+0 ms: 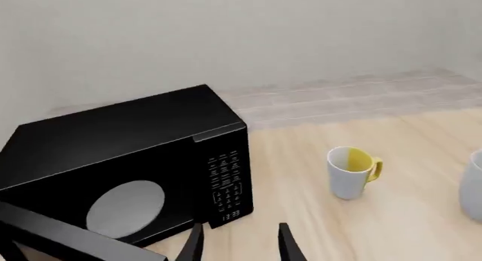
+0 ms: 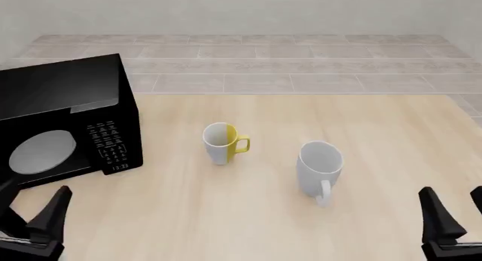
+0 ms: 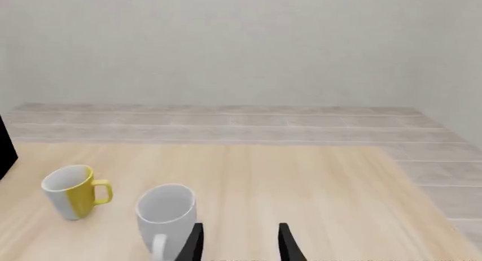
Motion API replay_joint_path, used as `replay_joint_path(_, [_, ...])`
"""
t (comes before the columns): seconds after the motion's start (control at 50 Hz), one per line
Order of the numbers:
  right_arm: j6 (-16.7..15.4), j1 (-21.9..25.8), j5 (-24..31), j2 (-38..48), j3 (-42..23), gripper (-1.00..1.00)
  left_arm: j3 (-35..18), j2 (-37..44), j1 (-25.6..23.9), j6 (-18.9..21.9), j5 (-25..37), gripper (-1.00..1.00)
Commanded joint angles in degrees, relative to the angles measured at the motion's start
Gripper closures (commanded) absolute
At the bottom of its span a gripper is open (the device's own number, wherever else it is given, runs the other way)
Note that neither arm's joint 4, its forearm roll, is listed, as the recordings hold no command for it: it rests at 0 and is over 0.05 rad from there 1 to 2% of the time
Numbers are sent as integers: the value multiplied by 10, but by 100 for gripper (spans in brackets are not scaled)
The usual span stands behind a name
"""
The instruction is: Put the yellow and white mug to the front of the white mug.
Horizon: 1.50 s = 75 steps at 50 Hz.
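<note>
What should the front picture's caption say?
Yellow and white mug and white mug stand beside a black microwave.

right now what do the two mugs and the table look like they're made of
Yellow and white mug: probably glazed ceramic, with smooth, flat colour and thick walls. White mug: likely the same, plain greyish white with a soft sheen. Table: pale wood or wood laminate, matte, with faint grain streaks. As renders, these are looks only.

Pale wood-grain table (image 2: 301, 233), matt finish. Smooth, faintly glossy ceramic-looking yellow and white mug (image 2: 220, 143) and white mug (image 2: 319, 165). Black microwave (image 2: 68, 103) casing, satin sheen.
</note>
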Motion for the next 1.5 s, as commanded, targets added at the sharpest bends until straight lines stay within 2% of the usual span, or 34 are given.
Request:
replay_joint_path(0.02, [-12, -8, 4, 11, -8, -100, -70, 70, -70, 70, 70, -100])
replay_joint_path(0.12, [-35, -5, -1, 46, -28, -100, -70, 70, -70, 70, 70, -100])
replay_joint_path(0.18, [-24, 22, 25, 40, -56, -100, -70, 70, -70, 70, 70, -100])
replay_joint_path(0.22, [-46, 32, 17, 77, -72, -100, -70, 70, -70, 70, 70, -100])
replay_joint_path(0.28, [-62, 48, 13, 125, -103, -100, -70, 70, -70, 70, 70, -100])
replay_joint_path(0.42, [-81, 70, 6, 205, -157, -100, -70, 70, -70, 70, 70, -100])
replay_joint_path(0.44, [-63, 83, 10, 208, -173, -100, -70, 70, -70, 70, 70, -100])
replay_joint_path(0.5, [-75, 85, 9, 247, -198, -100, -70, 70, -70, 70, 70, -100])
replay_joint_path(0.54, [-71, 91, 7, 264, -212, -100, -70, 70, -70, 70, 70, -100])
replay_joint_path(0.66, [-105, 116, -1, 358, -253, -100, -70, 70, -70, 70, 70, -100])
replay_joint_path(0.88, [-133, 156, 4, 508, -328, -100, -70, 70, -70, 70, 70, -100])
replay_joint_path(1.36, [-196, 198, 96, 742, -515, -100, -70, 70, -70, 70, 70, -100])
replay_joint_path(1.42, [-202, 221, 121, 776, -544, -100, -70, 70, -70, 70, 70, -100])
replay_joint_path(1.5, [-213, 227, 148, 797, -578, -100, -70, 70, -70, 70, 70, -100])
